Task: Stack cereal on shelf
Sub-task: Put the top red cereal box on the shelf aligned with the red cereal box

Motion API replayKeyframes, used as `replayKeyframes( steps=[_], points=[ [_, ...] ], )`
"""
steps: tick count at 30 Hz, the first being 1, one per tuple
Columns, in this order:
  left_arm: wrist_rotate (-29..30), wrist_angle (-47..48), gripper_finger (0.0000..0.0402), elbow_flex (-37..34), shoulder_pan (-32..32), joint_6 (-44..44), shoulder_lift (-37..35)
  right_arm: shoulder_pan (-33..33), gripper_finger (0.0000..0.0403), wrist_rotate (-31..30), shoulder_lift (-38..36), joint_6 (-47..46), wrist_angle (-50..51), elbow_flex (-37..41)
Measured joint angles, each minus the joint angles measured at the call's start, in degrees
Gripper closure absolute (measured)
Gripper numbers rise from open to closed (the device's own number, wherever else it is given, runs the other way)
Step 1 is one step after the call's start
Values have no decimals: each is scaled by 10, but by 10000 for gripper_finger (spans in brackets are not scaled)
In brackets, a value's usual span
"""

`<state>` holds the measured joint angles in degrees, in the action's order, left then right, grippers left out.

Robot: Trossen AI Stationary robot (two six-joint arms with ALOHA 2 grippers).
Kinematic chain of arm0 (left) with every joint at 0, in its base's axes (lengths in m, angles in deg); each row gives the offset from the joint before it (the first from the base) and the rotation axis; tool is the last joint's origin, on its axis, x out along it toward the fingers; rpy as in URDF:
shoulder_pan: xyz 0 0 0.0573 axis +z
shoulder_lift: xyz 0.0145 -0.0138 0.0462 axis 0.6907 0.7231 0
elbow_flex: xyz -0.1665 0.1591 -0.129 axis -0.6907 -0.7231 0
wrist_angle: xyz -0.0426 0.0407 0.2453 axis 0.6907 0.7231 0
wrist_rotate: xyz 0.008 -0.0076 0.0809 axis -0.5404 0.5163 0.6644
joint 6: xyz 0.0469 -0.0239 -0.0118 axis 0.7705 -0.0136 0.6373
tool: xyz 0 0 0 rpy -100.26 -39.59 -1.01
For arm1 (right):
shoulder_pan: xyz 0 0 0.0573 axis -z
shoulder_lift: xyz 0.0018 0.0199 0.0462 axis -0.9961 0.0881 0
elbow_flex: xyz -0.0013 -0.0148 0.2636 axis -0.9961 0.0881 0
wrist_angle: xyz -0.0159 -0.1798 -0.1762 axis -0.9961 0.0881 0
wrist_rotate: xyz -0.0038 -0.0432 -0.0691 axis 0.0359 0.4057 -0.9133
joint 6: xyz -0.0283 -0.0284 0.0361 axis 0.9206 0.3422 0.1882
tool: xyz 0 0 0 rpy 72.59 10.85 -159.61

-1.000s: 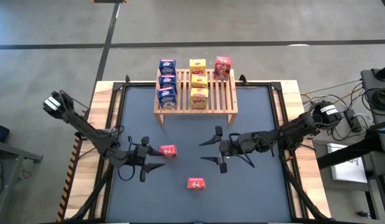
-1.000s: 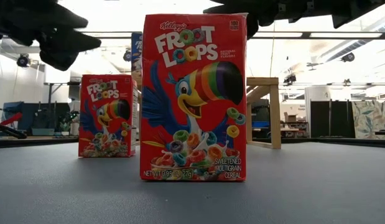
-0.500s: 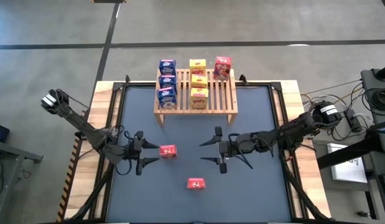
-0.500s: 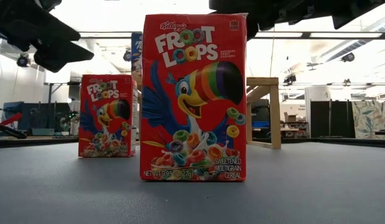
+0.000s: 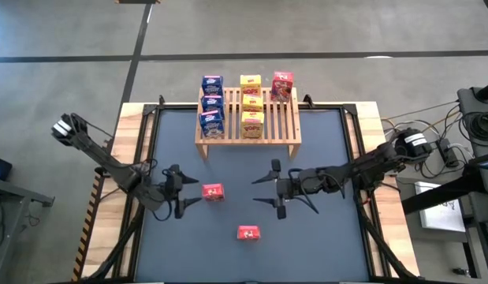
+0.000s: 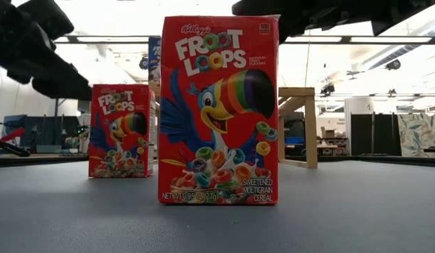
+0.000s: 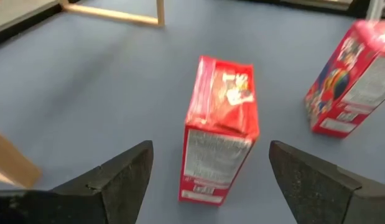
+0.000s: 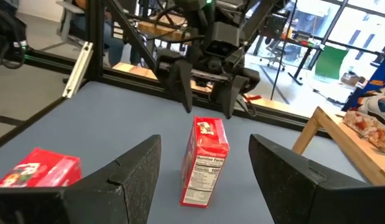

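Where dark arms crowd above: blue box [image 6: 154, 57] half-hidden.

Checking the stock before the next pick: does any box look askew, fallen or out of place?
Nothing looks damaged or spilled. Two red boxes stand upright on the table, not yet on the shelf, where only one red box sits. The left gripper is open beside the nearer-to-shelf one.

Left end effector [image 5: 183, 192] wider open, farther back.
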<state>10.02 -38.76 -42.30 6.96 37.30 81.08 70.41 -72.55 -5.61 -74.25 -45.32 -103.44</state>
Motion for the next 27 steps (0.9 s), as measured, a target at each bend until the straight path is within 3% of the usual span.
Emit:
replayKeyframes(
  steps=[10, 17, 27],
  points=[
    [11, -29, 97, -1, 1, -36, 90, 4, 170, 2, 56, 4, -9, -38],
    [15, -114, 97, -21, 9, -24, 141, 5, 170, 27, 79, 2, -8, -56],
    [-26, -388, 111, -127, 38, 53, 164, 6, 170, 28, 74, -3, -6, -55]
  ],
)
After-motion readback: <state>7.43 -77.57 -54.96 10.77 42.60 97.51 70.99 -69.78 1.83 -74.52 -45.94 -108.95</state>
